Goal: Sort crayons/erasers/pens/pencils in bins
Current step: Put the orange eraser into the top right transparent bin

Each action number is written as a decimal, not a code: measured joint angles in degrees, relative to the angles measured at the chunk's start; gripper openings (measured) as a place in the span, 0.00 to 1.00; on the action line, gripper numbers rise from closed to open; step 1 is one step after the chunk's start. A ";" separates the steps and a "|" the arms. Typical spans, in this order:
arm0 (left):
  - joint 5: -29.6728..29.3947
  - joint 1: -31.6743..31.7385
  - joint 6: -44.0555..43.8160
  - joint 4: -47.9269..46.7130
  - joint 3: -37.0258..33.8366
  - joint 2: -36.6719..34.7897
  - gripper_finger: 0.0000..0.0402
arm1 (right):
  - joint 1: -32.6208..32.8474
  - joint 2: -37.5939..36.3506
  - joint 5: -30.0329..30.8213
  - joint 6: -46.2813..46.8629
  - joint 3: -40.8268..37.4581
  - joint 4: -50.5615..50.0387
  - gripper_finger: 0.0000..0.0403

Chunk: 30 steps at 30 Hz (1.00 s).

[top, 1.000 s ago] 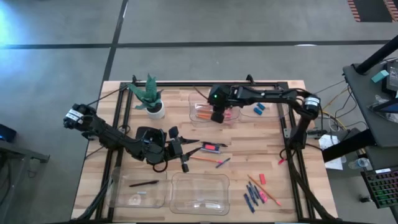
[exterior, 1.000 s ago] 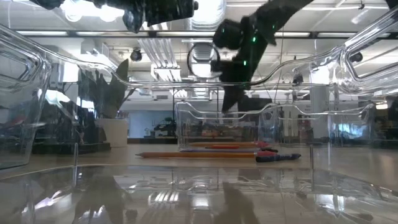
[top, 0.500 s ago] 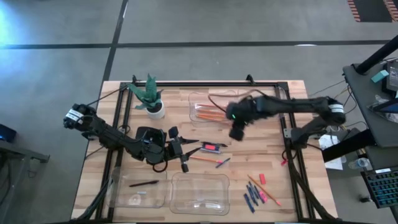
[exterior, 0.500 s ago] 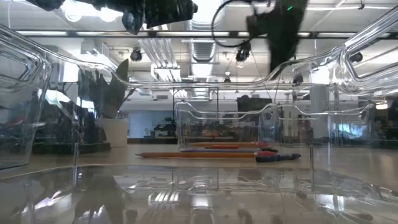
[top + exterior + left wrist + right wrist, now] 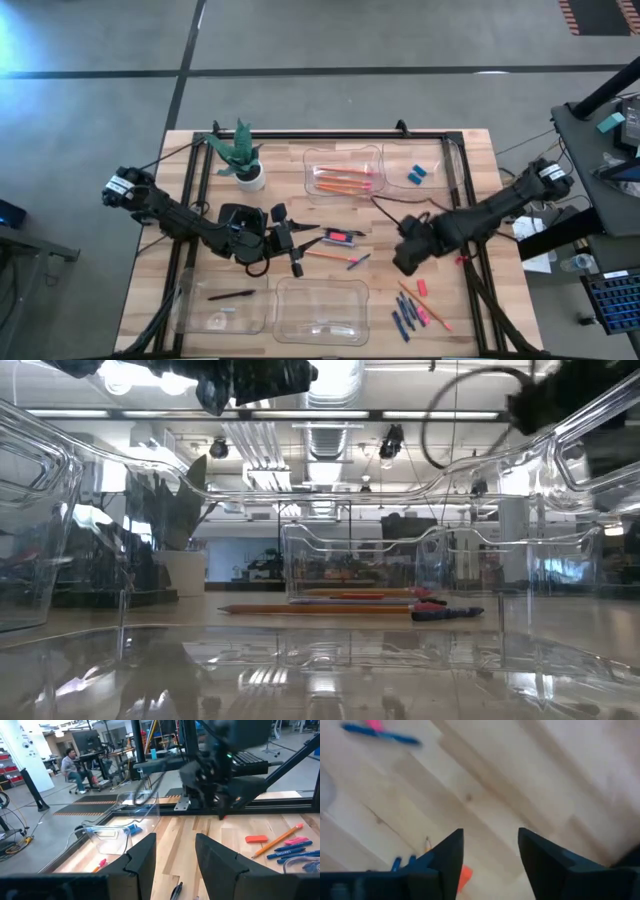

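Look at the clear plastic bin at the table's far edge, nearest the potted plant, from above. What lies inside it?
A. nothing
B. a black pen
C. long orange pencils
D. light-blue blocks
C: the clear plastic bin beside the potted plant holds several long orange pencils.

The wooden surface [image 5: 440, 330] carries four clear bins — two at the far edge, two at the near one. One far bin [image 5: 344, 158] holds orange pencils [image 5: 345, 180], the other [image 5: 425, 160] light-blue blocks [image 5: 417, 174]. A potted plant [image 5: 241, 155] stands at the far left. A loose pencil [image 5: 326, 256] and pen [image 5: 358, 261] lie mid-surface — crayons [image 5: 402, 318] and a red eraser [image 5: 421, 287] cluster near right. A black pen [image 5: 230, 295] lies in the near left bin [image 5: 188, 312].
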 joint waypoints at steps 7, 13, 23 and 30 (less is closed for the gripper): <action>0.00 0.00 0.00 0.02 -0.03 0.00 0.31 | 7.63 3.09 -6.01 21.99 -5.70 3.07 0.54; 0.01 -0.02 -0.10 0.00 -0.07 0.00 0.31 | 11.36 7.98 -11.42 28.01 -7.42 11.38 0.54; 0.02 -0.04 -0.29 0.01 0.04 0.00 0.31 | 12.59 12.92 -12.50 27.25 -7.66 15.57 0.54; 0.02 -0.07 -2.93 0.07 0.28 0.00 0.31 | 12.99 15.83 -12.47 25.97 -7.74 16.53 0.53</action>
